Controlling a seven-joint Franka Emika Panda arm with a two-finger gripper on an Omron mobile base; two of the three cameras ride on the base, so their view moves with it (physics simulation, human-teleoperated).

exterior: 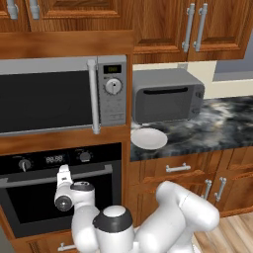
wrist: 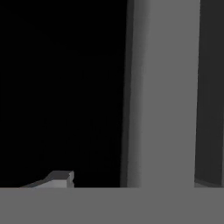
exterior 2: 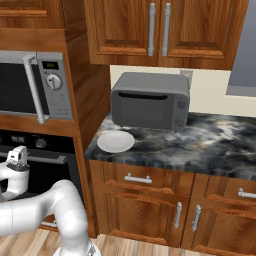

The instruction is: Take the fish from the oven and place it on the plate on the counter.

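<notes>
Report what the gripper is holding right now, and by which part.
Cannot be told. The gripper is at the oven's bar handle, with the oven door closed, but whether its jaws have closed on the bar isn't visible.

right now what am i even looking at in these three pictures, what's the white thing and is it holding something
The white thing is a robot arm in a computer-drawn kitchen. Two pictures come from cameras riding on its base, one behind it to the left, one to the right. The third comes from a camera on the hand itself, so close to the oven that you see mostly black glass and the grey bar of the oven's handle.

The hand is raised against that handle on the closed black door. I can't tell whether its fingers are around the bar or just beside it.

On the dark marbled counter to the right lie a small white plate with nothing on it, and behind it a grey boxy appliance. A silver microwave sits above the oven.
</notes>
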